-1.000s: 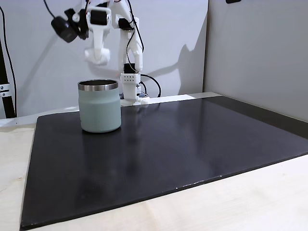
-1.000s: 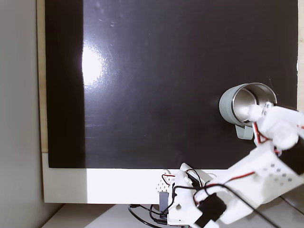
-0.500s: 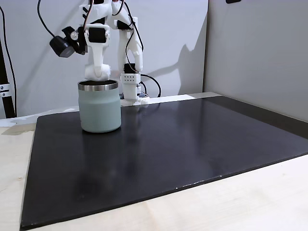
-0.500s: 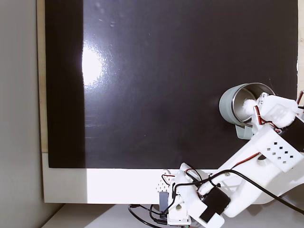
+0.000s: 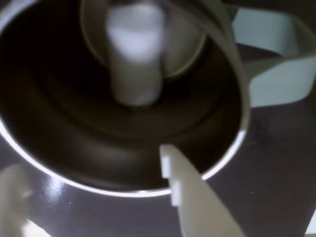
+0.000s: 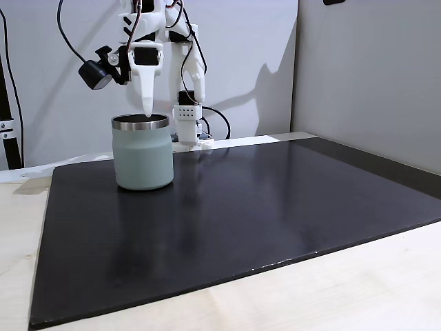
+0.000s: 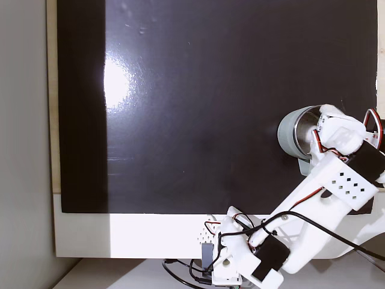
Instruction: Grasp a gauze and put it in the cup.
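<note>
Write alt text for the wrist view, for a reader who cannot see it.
Looking straight down into the cup, a blurred white gauze roll lies inside on its dark bottom, free of the jaws. One white finger of the open gripper juts up from the lower edge over the cup's shiny rim, with the black mat beneath.

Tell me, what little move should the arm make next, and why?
Probably lift straight up and away. In the wrist view the gauze lies blurred inside the cup, so the drop looks done. In a fixed view the tool hangs just above the cup's steel rim with nothing visible in it. Rising first should keep it from knocking the cup.
</note>
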